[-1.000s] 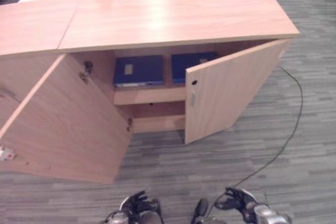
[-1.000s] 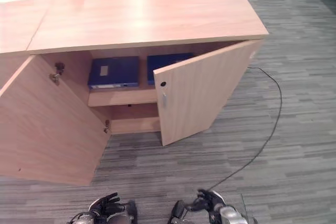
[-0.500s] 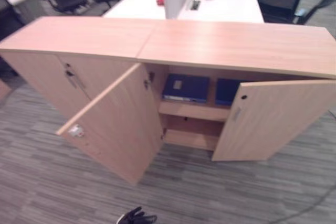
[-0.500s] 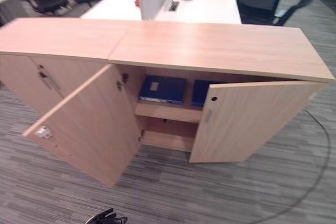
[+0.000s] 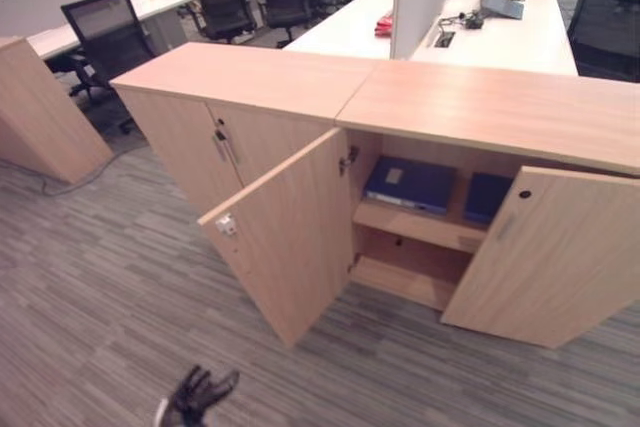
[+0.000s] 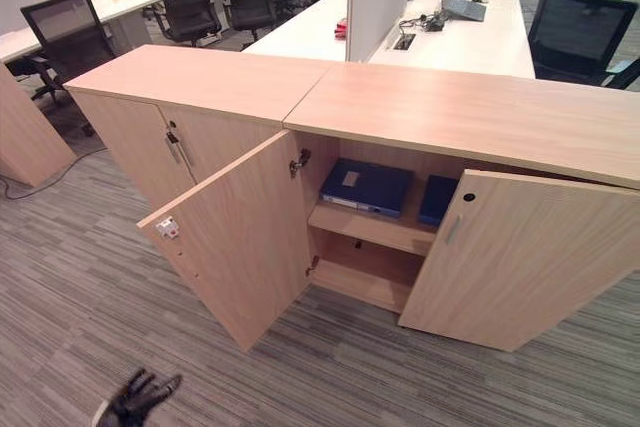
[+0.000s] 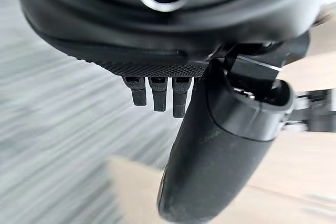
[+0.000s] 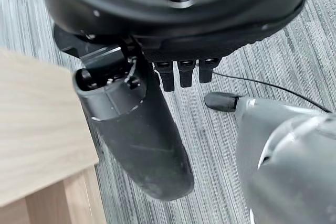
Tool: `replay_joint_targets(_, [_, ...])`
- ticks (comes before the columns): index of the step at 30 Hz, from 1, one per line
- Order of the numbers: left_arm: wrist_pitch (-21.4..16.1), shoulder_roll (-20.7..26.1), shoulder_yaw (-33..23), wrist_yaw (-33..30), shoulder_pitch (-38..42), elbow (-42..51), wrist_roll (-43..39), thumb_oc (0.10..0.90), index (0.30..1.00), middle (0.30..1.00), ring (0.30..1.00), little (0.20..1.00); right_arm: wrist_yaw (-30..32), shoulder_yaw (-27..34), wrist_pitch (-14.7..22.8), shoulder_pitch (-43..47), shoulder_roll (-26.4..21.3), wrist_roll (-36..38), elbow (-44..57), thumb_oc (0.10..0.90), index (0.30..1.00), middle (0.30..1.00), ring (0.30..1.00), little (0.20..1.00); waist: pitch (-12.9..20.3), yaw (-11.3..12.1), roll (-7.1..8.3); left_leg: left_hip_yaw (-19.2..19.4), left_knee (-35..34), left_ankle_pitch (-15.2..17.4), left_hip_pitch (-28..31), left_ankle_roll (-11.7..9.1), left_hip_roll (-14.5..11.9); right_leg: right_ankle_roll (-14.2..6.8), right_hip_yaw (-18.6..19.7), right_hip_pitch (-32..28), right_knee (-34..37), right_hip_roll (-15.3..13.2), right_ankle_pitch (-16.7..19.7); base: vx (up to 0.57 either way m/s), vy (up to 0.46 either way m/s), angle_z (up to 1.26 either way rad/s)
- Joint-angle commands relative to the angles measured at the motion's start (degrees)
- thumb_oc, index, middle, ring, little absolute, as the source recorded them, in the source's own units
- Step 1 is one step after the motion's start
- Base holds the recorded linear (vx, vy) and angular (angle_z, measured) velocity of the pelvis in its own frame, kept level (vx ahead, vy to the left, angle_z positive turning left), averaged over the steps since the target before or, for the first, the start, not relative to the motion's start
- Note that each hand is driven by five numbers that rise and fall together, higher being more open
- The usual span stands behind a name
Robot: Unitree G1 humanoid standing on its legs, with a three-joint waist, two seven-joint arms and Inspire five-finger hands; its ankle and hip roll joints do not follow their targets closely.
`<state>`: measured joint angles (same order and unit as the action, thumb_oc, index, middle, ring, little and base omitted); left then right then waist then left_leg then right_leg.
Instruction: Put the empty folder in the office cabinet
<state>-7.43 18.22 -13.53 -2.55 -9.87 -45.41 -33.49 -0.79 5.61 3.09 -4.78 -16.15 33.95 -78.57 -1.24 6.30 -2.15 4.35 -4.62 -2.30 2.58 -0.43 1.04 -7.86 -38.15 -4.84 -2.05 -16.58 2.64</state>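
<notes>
The office cabinet (image 5: 480, 107) stands with both doors swung open: the left door (image 5: 290, 237) and the right door (image 5: 550, 257). On its upper shelf lie two blue folders, one (image 5: 410, 183) flat in the middle and one (image 5: 487, 197) partly hidden behind the right door. The lower shelf (image 5: 405, 277) looks bare. My left hand (image 5: 195, 397) hangs low above the carpet, well short of the cabinet, open and holding nothing; its thumb (image 7: 210, 145) shows in the left wrist view. My right hand (image 8: 142, 129) is open and holds nothing, over the carpet beside a wooden panel (image 8: 37, 129).
A twin cabinet (image 5: 220, 117) with shut doors joins the open one on its left. Another wooden unit (image 5: 40, 107) stands at the far left. Black office chairs (image 5: 100, 32) and white desks (image 5: 480, 22) lie behind. Striped grey carpet (image 5: 90, 277) stretches before the cabinets.
The whole picture has shifted: the camera has swung up and to the left, so the cabinet now sits further right. The right door has swung further shut; the left door and folders stand as before. My left hand stays low.
</notes>
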Motion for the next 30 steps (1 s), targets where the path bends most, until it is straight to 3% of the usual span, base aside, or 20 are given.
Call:
replay_joint_targets(1, [-3.99,5.22,-3.80,-2.48,4.47,2.64,0.92,0.800,0.900,0.900,0.900,0.900,0.02,0.60,-0.26,1.80,0.13,-1.38,-2.30,0.800,0.900,0.900,0.900,0.900,-0.14,0.90,1.10,-0.13,-0.38,4.75,0.66,-1.58,0.39,-4.25,3.75,1.17,5.12,-1.39,6.72,-0.03,0.017,-0.29])
replay_joint_targets(8, [-3.44,16.32,-2.68,-4.45,13.86,-2.07,8.53,0.800,0.900,0.900,0.900,0.900,-0.84,-0.84,-0.61,1.31,-0.99,-3.57,-2.58,0.800,0.900,0.900,0.900,0.900,0.60,-1.98,2.08,3.15,-0.38,4.40,1.33,-1.56,0.15,-3.90,5.21,2.04,5.67,-1.32,7.84,0.03,-0.016,-0.22])
replay_joint_targets(16, [-2.67,24.01,2.70,-4.36,24.49,-6.89,11.62,0.800,0.900,0.900,0.900,0.900,-1.65,-2.40,-0.70,2.37,-2.06,-3.08,-2.22,0.800,0.900,0.900,0.900,0.900,1.40,-4.24,2.17,5.39,-0.38,5.24,2.84,-1.70,-0.32,-4.28,7.50,2.25,5.90,-0.68,7.81,0.04,-0.010,-0.19])
replay_joint_targets(26, [-3.04,26.18,9.53,-2.91,33.16,-3.23,12.91,0.800,0.900,0.900,0.900,0.900,-2.16,-1.86,-0.89,2.96,-3.36,-2.99,-3.50,0.800,0.900,0.900,0.900,0.900,1.53,-5.14,2.15,6.33,-0.38,5.66,3.60,-1.65,-0.28,-4.86,8.22,2.01,6.00,-0.74,8.10,0.02,0.003,-0.10])
replay_joint_targets(30, [-3.79,24.20,13.09,0.09,32.74,8.98,13.27,0.800,0.900,0.900,0.900,0.900,-2.72,-0.57,-1.48,2.99,-3.38,-2.76,-5.03,0.800,0.900,0.900,0.900,0.900,1.32,-5.02,2.25,6.41,-0.38,6.04,3.96,-1.32,0.09,-5.21,8.28,1.82,5.99,-1.04,8.43,0.00,0.005,0.01])
